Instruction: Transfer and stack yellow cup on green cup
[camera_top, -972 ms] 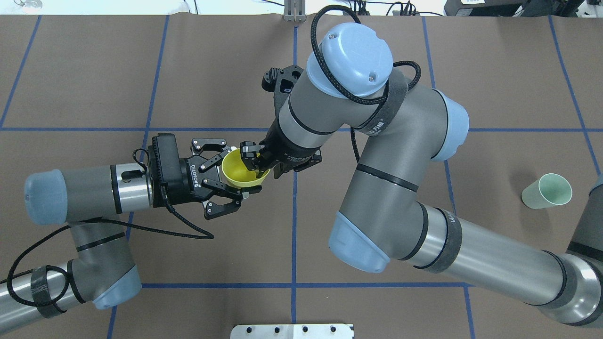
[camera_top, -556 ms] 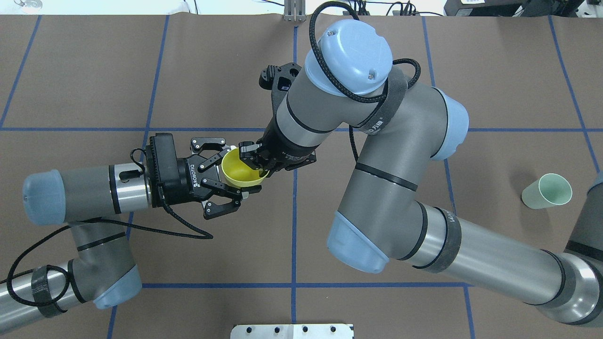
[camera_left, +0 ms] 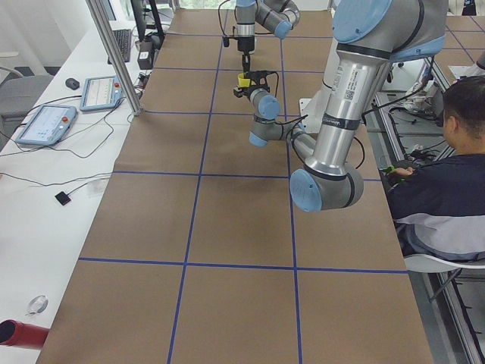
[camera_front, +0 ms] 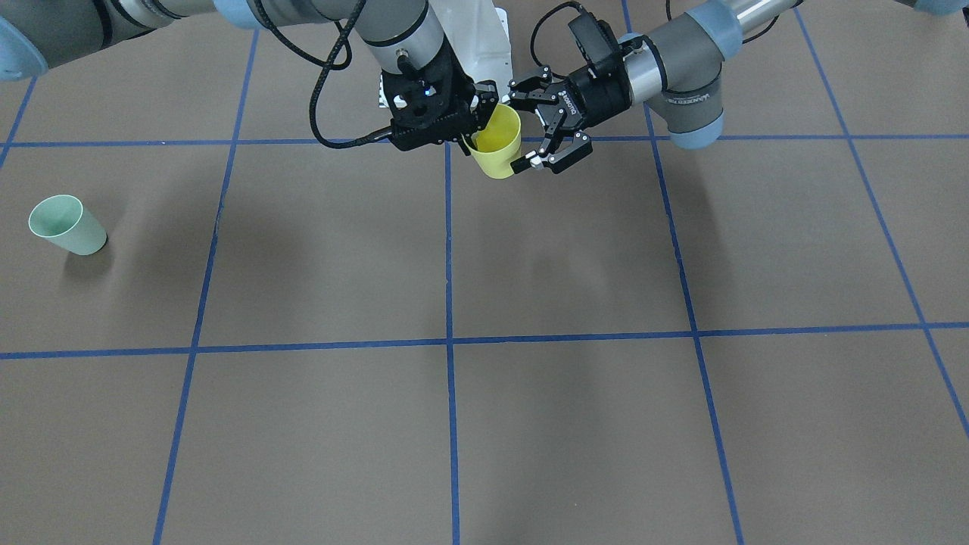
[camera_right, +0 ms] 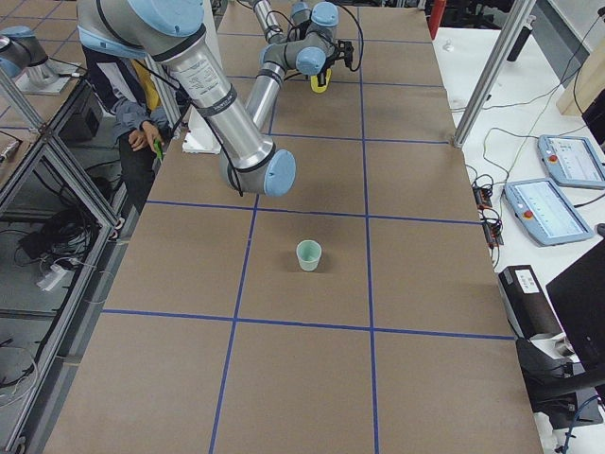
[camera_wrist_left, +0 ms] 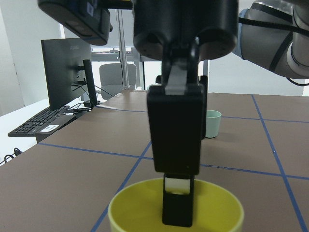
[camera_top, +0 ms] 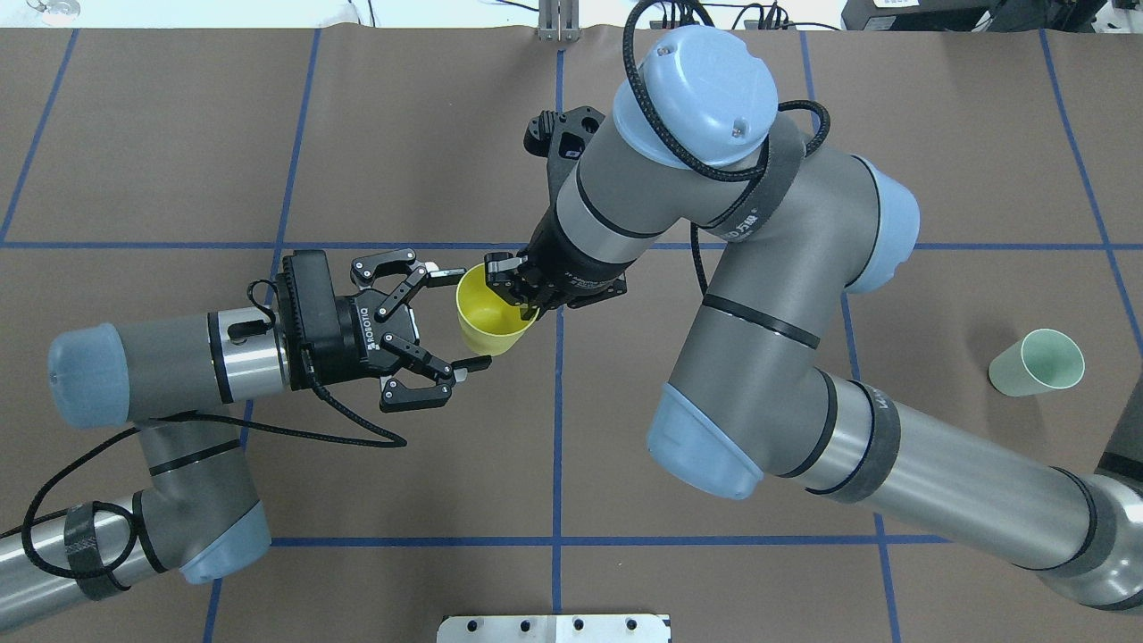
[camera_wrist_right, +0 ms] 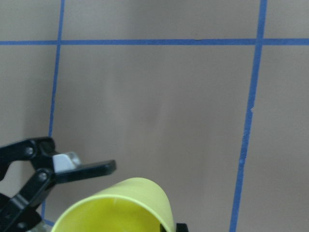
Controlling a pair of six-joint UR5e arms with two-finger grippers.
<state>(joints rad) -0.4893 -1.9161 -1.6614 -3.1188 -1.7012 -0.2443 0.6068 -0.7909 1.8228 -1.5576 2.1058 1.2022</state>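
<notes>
The yellow cup [camera_top: 493, 314] hangs in the air over the table's middle, rim up and slightly tilted. My right gripper [camera_top: 512, 288] is shut on its rim, one finger inside the cup [camera_wrist_left: 176, 212] and one outside. My left gripper [camera_top: 463, 316] is open, its fingertips [camera_top: 471, 363] apart on either side of the cup's left flank, not touching it. The green cup [camera_top: 1036, 362] stands upright at the far right of the table, alone; it also shows in the front view [camera_front: 66, 225]. In the front view the yellow cup [camera_front: 498, 144] sits between the right gripper [camera_front: 475, 129] and the left gripper [camera_front: 522, 121].
The brown mat [camera_top: 357, 134] carries blue tape grid lines. A metal plate [camera_top: 554, 628] sits at the near edge. The right arm's elbow [camera_top: 696, 446] hangs over the middle of the table. A seated person [camera_left: 439, 189] shows at the side.
My left gripper has opened and let go of the yellow cup. My right gripper, shut on the rim, has carried the cup a little to the right, away from the left fingers.
</notes>
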